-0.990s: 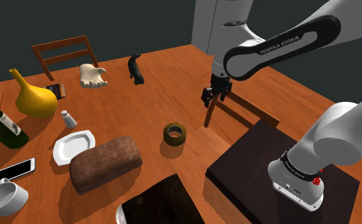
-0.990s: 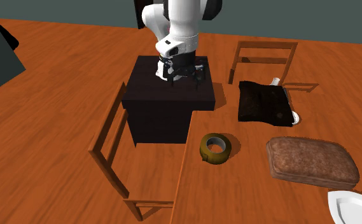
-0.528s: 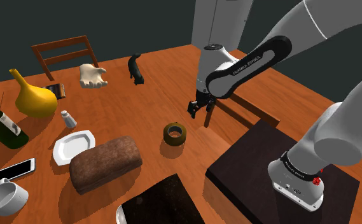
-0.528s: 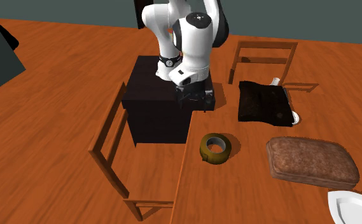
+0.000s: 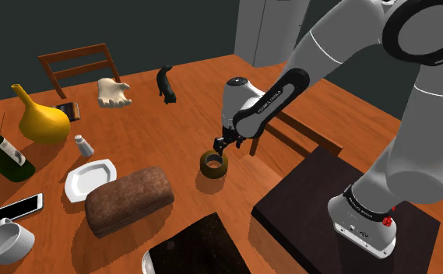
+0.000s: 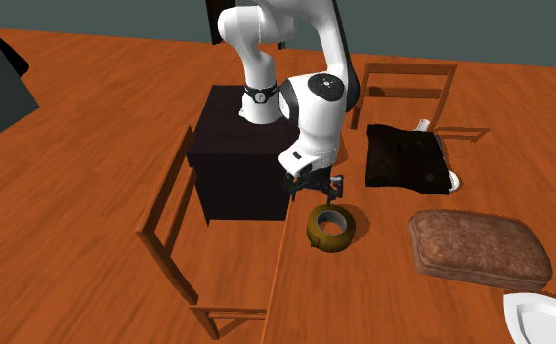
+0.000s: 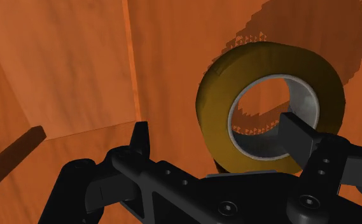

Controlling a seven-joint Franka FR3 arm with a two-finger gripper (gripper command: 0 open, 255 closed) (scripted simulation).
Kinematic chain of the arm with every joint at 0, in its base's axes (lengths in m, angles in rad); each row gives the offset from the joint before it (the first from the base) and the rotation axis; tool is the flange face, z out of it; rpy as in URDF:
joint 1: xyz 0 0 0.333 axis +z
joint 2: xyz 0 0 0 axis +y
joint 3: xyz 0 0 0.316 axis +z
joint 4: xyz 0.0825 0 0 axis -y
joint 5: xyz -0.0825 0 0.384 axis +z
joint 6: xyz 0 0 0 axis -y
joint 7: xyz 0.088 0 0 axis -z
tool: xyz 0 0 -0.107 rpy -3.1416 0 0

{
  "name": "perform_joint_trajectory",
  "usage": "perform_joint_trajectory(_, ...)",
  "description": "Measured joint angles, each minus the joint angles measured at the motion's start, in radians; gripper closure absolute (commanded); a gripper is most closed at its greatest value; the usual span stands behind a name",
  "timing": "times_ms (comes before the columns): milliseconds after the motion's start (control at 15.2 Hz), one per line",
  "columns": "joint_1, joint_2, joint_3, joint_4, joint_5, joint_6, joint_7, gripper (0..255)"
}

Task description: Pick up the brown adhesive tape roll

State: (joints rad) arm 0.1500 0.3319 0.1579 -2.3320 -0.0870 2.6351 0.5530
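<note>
Just over the olive-brown tape roll (image 5: 212, 170) on the wooden bench (image 5: 173, 128), released black fingers (image 7: 140, 137) should straddle one wall squarely.

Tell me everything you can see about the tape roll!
The tape roll is a thick olive-brown ring with a pale grey lining inside its hole. It lies flat on the wooden table, hole facing up, close to the table's edge. Nothing else on the table touches it. The black gripper hangs just above it, open, one finger over the hole and the other outside the ring, not clasping it.
</note>
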Motion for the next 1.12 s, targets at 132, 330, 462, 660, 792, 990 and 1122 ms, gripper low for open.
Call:
perform_joint_trajectory(132, 0.025, 0.072, -0.009, 0.044, -0.021, 0.028, 0.031, 0)
perform_joint_trajectory(330, 0.039, 0.134, -0.022, 0.071, -0.037, 0.064, 0.046, 0)
perform_joint_trajectory(462, 0.046, 0.165, -0.028, 0.082, -0.044, 0.083, 0.053, 0)
perform_joint_trajectory(660, 0.053, 0.205, -0.037, 0.096, -0.053, 0.110, 0.059, 0)
perform_joint_trajectory(792, 0.053, 0.211, -0.039, 0.095, -0.054, 0.117, 0.059, 255)
perform_joint_trajectory(990, 0.053, 0.212, -0.039, 0.094, -0.055, 0.118, 0.059, 255)
perform_joint_trajectory(1122, 0.053, 0.212, -0.040, 0.094, -0.055, 0.119, 0.059, 255)
